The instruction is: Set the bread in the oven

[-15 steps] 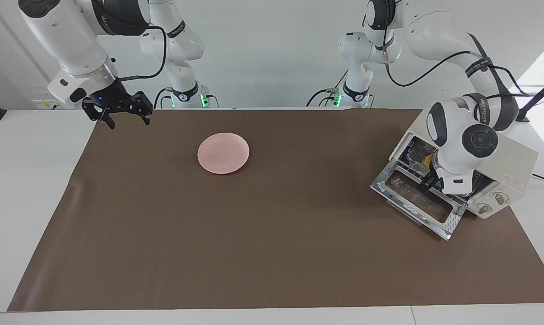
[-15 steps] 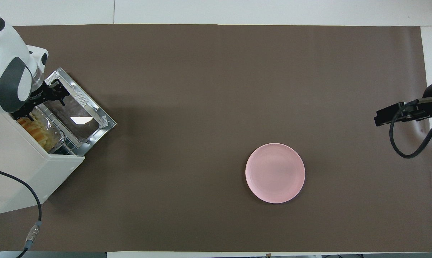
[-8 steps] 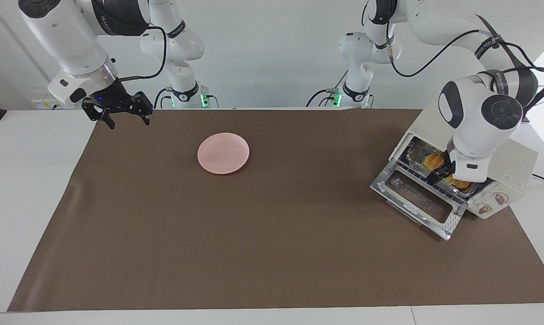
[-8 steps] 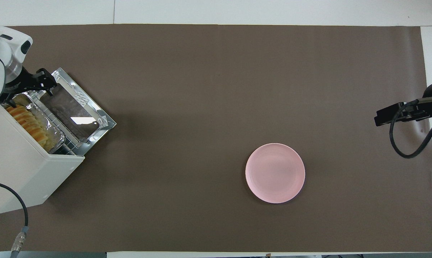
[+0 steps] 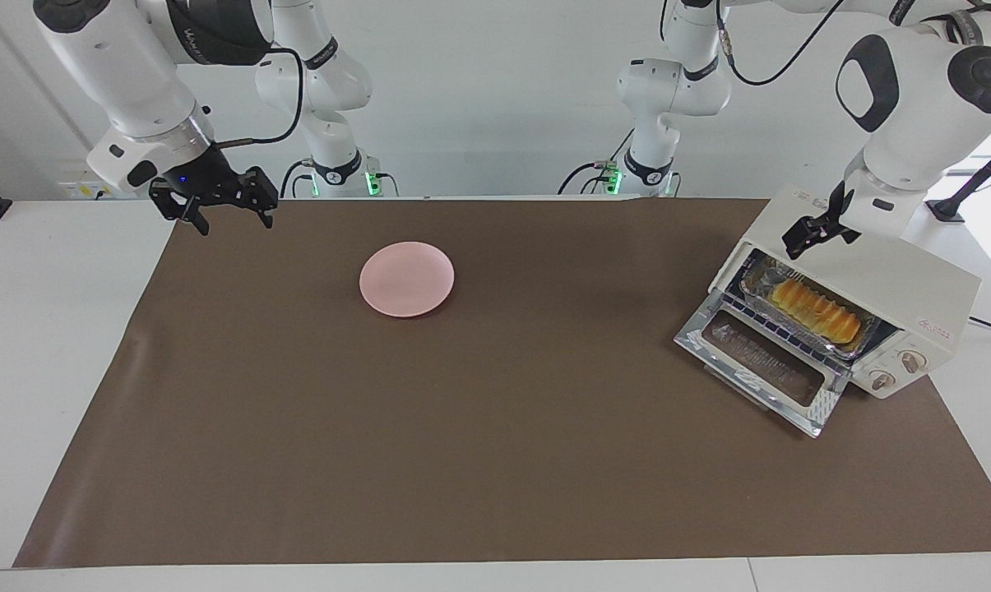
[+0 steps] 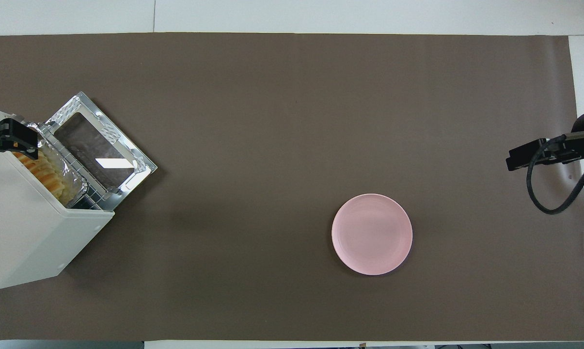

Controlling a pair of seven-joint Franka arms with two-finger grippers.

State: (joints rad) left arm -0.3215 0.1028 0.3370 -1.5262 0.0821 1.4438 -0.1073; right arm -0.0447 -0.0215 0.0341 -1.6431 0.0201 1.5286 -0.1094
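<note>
- The bread (image 5: 816, 306), a ridged golden loaf, lies in a crinkled foil tray (image 5: 758, 278) on the wire rack inside the toaster oven (image 5: 898, 284) — nothing grips it.
- The oven sits at the left arm's end of the table, its glass door (image 5: 762, 370) dropped open and flat on the brown mat (image 5: 479, 427); two round knobs (image 5: 896, 370) show on its front and a small red logo on its top.
- The left gripper (image 5: 816, 231) hangs over the oven's top edge, just above the tray's end, its fingers spread and holding nothing.
- A pink plate (image 5: 407, 279) lies bare on the mat, well apart from the oven, toward the right arm's end and nearer to the robots than the mat's middle.
- The right gripper (image 5: 214, 200) waits in the air over the middle of the mat's edge at the right arm's end — fingers spread, nothing between them.
</note>
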